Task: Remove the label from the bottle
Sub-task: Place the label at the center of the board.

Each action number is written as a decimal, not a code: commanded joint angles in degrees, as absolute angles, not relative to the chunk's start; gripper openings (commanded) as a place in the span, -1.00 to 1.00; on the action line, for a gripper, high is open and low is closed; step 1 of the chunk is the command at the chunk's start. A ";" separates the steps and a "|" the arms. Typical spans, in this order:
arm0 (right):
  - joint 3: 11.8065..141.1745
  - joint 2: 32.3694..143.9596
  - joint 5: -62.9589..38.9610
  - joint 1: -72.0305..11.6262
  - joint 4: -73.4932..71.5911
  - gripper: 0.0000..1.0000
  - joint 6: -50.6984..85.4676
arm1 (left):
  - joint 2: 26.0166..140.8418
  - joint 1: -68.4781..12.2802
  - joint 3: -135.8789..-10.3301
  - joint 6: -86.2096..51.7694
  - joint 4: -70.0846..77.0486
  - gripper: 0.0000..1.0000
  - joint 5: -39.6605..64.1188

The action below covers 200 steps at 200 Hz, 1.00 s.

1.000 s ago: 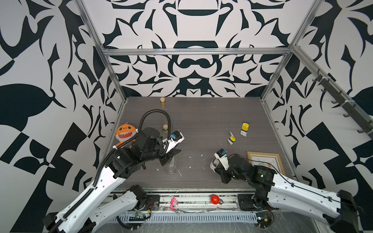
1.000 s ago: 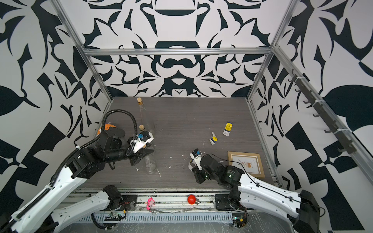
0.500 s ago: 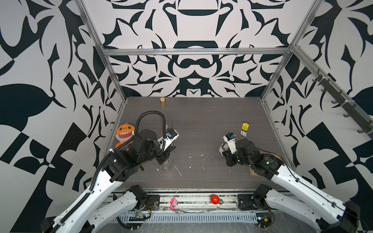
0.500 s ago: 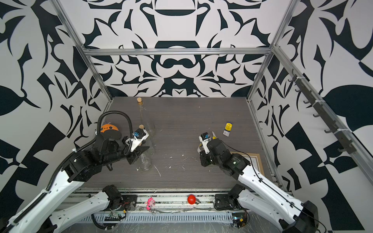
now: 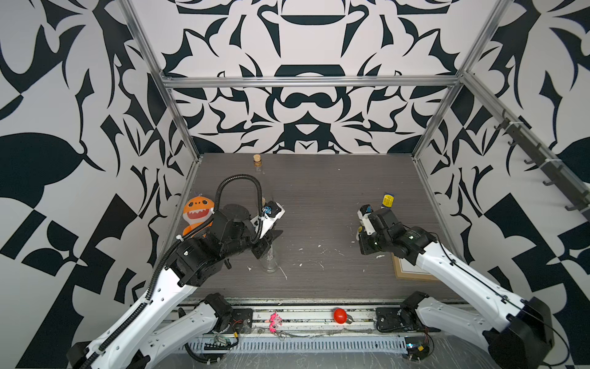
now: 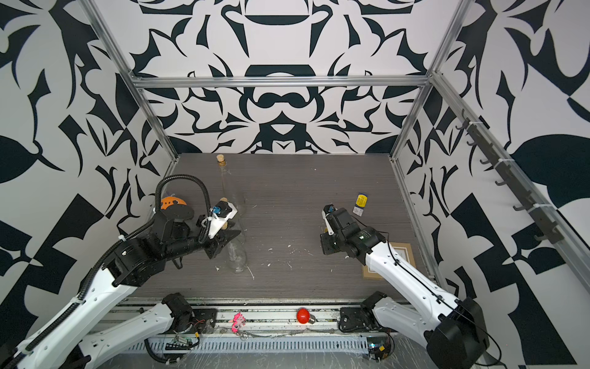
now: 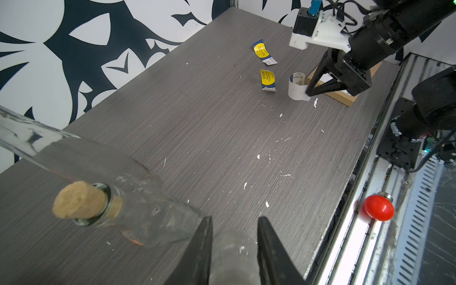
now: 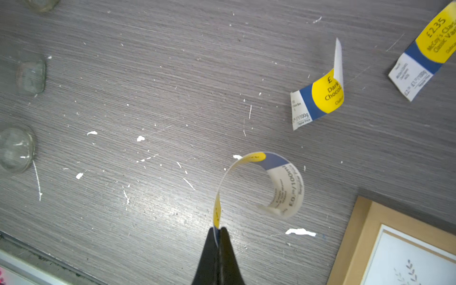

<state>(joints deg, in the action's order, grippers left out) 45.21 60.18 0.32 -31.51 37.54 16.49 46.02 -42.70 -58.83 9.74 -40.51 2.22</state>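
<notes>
A clear glass bottle (image 5: 270, 260) (image 6: 238, 257) stands on the grey table at front left. My left gripper (image 7: 235, 218) (image 5: 269, 244) is shut on it, with the glass (image 7: 233, 254) filling the gap between the black fingers. The label (image 8: 271, 182) (image 7: 296, 86), a curled yellow, blue and white strip, is off the bottle and hangs just above the table. My right gripper (image 8: 218, 230) (image 7: 308, 93) is shut on one end of it, far to the right of the bottle.
Two other corked glass bottles (image 7: 138, 209) (image 5: 257, 160) stand beside and behind the held one. Loose labels (image 8: 318, 98) (image 8: 424, 54) lie beyond the right gripper, a wooden picture frame (image 5: 412, 271) beside it. An orange plush (image 5: 196, 212) is at the left wall, a red bulb (image 5: 340, 315) on the front rail.
My right gripper has carried the label from front centre to the right and back, away from the bottle. The left gripper and bottle shifted only slightly.
</notes>
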 commanded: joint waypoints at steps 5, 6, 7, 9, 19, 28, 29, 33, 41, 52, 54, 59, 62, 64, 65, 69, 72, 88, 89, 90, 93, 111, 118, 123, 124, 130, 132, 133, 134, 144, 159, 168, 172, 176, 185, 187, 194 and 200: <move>49.98 63.16 2.86 -31.32 37.44 -1.00 13.16 | 45.53 -42.36 -57.45 8.50 -39.93 -0.50 2.44; 50.13 63.35 2.97 -31.35 37.44 -1.00 13.04 | 45.53 -42.36 -57.47 8.47 -39.91 -0.49 2.41; 50.24 63.54 3.15 -31.36 37.44 -1.00 12.94 | 45.53 -42.36 -57.43 8.41 -39.95 -0.48 2.39; 50.55 63.81 3.45 -31.31 37.49 -1.00 12.73 | 45.53 -42.41 -57.40 8.39 -39.96 -0.46 2.38; 51.93 65.63 4.74 -31.34 37.38 -1.00 11.83 | 45.36 -42.36 -57.17 8.14 -40.16 -0.39 2.46; 53.60 67.27 6.11 -31.21 37.56 -1.00 11.06 | 45.12 -42.36 -57.03 8.00 -40.15 -0.35 2.49; 53.83 67.43 6.35 -31.25 37.63 -1.00 11.02 | 45.10 -42.36 -56.95 8.04 -40.16 -0.34 2.43; 54.70 68.32 7.19 -31.24 37.85 -1.00 10.73 | 45.01 -42.41 -56.80 8.03 -40.12 -0.32 2.42; 56.47 69.99 8.99 -31.16 38.38 -1.00 9.96 | 44.79 -42.36 -56.59 7.97 -40.13 -0.26 2.36; 59.17 72.30 12.18 -30.92 39.41 -1.00 8.90 | 44.65 -42.36 -56.38 8.02 -40.13 -0.12 2.33; 59.77 72.61 12.73 -30.89 39.54 -1.00 8.73 | 44.65 -42.36 -56.35 8.00 -40.11 -0.09 2.36; 60.96 73.61 13.78 -30.69 39.64 -1.00 8.11 | 44.65 -42.36 -56.34 8.05 -40.09 -0.03 2.29; 61.64 74.14 14.14 -30.61 39.70 -1.00 7.80 | 44.69 -42.36 -56.38 8.06 -40.12 0.03 2.33; 62.08 74.52 14.39 -30.50 39.70 -1.00 7.55 | 44.73 -42.36 -56.35 8.04 -40.13 0.06 2.30; 62.33 74.70 14.49 -30.41 39.71 -1.00 7.47 | 44.73 -42.36 -56.34 8.06 -40.15 0.08 2.25; 63.22 75.41 14.85 -30.18 39.78 -1.00 7.08 | 44.74 -42.36 -56.34 8.01 -40.13 0.17 2.13; 63.91 76.08 15.06 -30.02 39.73 -1.00 6.86 | 44.74 -42.37 -56.34 8.01 -40.13 0.22 2.09; 67.53 79.74 14.83 -28.49 40.14 -1.00 5.58 | 44.69 -42.36 -56.16 8.06 -39.81 0.40 1.59; 67.78 80.03 14.80 -28.35 40.15 -1.00 5.47 | 44.71 -42.36 -56.16 8.12 -39.77 0.42 1.54; 68.03 80.32 14.74 -28.24 40.16 -1.00 5.42 | 44.73 -42.36 -56.16 8.15 -39.75 0.44 1.52; 68.68 81.12 14.47 -27.80 40.17 -1.00 5.25 | 44.67 -42.30 -56.06 8.09 -39.65 0.47 1.49; 72.20 86.28 12.32 -25.84 40.12 -1.00 4.13 | 44.47 -42.28 -55.79 8.10 -39.13 0.89 1.54; 73.52 88.54 12.70 -25.31 40.08 -1.00 3.62 | 44.39 -42.28 -55.80 8.12 -39.07 0.99 1.48; 74.51 90.11 13.48 -25.12 40.33 -1.00 3.30 | 44.38 -42.28 -55.75 8.24 -39.04 0.99 1.33; 74.74 90.41 13.64 -25.04 40.38 -1.00 3.27 | 44.38 -42.28 -55.74 8.25 -39.08 0.99 1.32; 76.13 92.38 14.37 -24.67 40.95 -1.00 2.75 | 44.39 -42.28 -55.88 8.34 -39.18 0.99 1.23; 76.64 93.08 14.58 -24.54 41.20 -1.00 2.62 | 44.39 -42.28 -55.87 8.39 -39.24 0.99 1.21; 76.86 93.38 14.72 -24.44 41.34 -1.00 2.58 | 44.39 -42.28 -55.89 8.41 -39.26 0.98 1.18; 77.15 93.71 14.83 -24.39 41.50 -1.00 2.48 | 44.34 -42.28 -55.85 8.38 -39.28 0.99 1.12; 79.50 97.36 16.10 -23.77 42.92 -1.00 1.60 | 44.08 -42.27 -55.86 8.51 -39.22 0.99 1.13; 84.31 103.47 19.75 -23.14 47.00 -1.00 0.78 | 43.30 -42.20 -56.10 8.35 -39.14 0.99 1.03; 86.58 106.63 20.59 -22.73 48.31 -1.00 0.18 | 42.69 -42.19 -56.23 8.13 -39.25 0.99 0.90; 87.44 107.75 20.52 -22.55 48.79 -1.00 0.02 | 42.39 -42.19 -56.41 8.02 -39.24 0.99 0.91; 88.24 108.82 20.37 -22.31 49.17 -1.00 0.00 | 42.14 -42.19 -56.42 7.92 -39.27 0.99 0.83; 89.53 110.86 19.74 -22.07 49.38 -1.00 -0.26 | 41.46 -42.19 -56.28 7.86 -39.14 0.98 0.79; 89.82 111.17 19.48 -22.00 49.44 -1.00 -0.31 | 41.30 -42.19 -56.21 7.90 -39.05 0.98 0.75; 90.82 112.59 18.74 -21.82 49.44 -1.00 -0.35 | 40.94 -42.19 -56.01 7.82 -38.79 0.98 0.56; 91.45 113.49 18.39 -21.71 49.46 -1.00 -0.35 | 40.80 -42.19 -55.71 7.79 -38.55 0.98 0.52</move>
